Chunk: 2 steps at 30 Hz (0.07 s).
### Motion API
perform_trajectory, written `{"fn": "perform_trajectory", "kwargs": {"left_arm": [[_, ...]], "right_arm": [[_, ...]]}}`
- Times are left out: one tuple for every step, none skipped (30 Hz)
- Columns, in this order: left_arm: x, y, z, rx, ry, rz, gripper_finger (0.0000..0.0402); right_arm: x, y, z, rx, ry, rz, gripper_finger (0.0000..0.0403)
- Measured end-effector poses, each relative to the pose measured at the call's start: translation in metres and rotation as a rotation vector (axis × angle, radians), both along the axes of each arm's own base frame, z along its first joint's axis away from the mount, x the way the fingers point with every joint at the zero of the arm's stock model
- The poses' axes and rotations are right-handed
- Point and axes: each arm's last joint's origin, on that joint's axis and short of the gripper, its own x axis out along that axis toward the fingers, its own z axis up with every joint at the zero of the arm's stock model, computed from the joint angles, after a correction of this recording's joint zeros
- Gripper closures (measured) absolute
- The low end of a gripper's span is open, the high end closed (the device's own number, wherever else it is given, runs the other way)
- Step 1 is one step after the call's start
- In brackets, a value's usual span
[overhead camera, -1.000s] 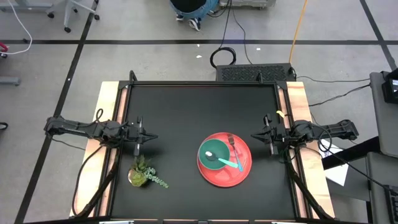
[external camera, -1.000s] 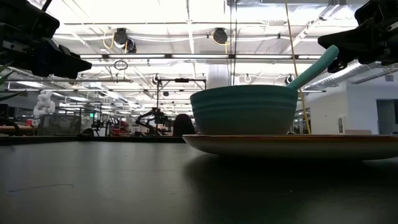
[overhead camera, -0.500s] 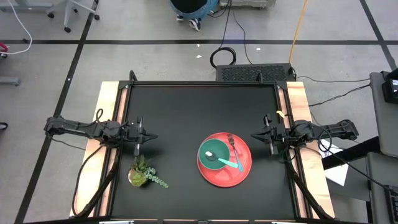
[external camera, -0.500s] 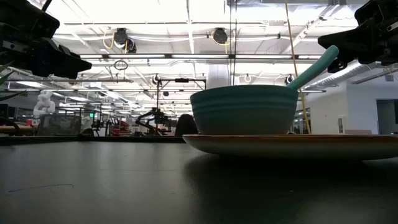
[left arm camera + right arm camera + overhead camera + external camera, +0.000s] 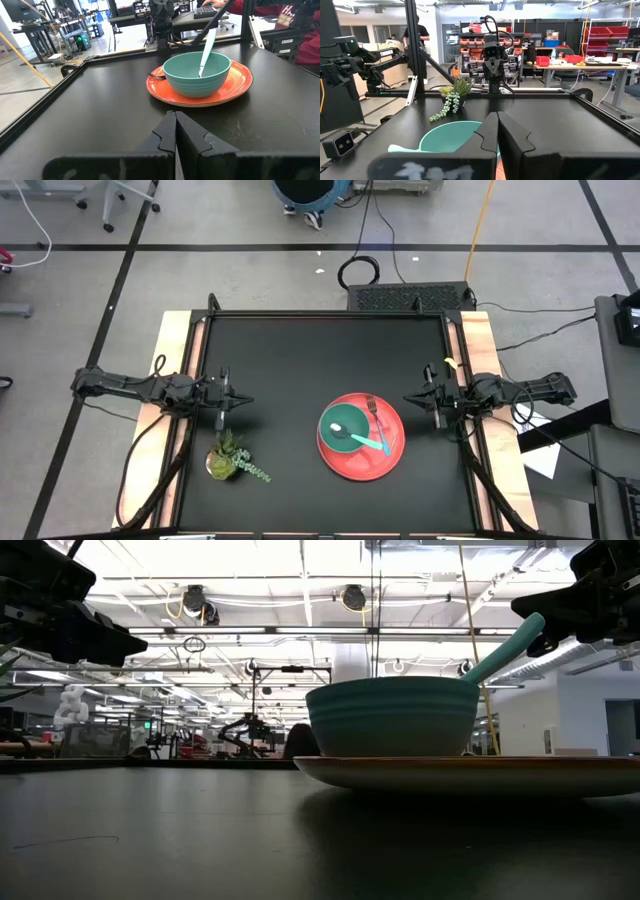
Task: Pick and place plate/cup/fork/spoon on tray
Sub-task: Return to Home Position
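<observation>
Teal-handled metal spoon (image 5: 366, 440) in round teal-green cup (image 5: 343, 422) on round coral-red tray (image 5: 360, 472); light-blue-handled metal fork (image 5: 374, 412) apparently alongside. Left tool (image 5: 243, 400) and right tool (image 5: 409, 398) closed, empty.

We are seeing the coral-red tray (image 5: 366, 466) lying flat on the right half of the table (image 5: 300, 360). The teal-green cup (image 5: 351, 417) is standing upright on its left part. The spoon (image 5: 370, 442) is leaning inside, its teal handle jutting over the rim. The fork (image 5: 374, 416) is lying beside the cup.

Spoon (image 5: 206, 50) leans in cup (image 5: 192, 82); cup on tray (image 5: 236, 84); fingers (image 5: 169, 134) together.
</observation>
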Motion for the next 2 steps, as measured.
{"fn": "perform_trajectory", "kwargs": {"left_arm": [[0.0000,0.0000,0.0000,0.000,0.000,0.000,0.0392],[0.0000,0.0000,0.0000,0.000,0.001,0.000,0.0392]], "right_arm": [[0.0000,0.0000,0.0000,0.000,0.000,0.000,0.0403],[0.0000,0.0000,0.0000,0.000,0.000,0.000,0.0403]]}}
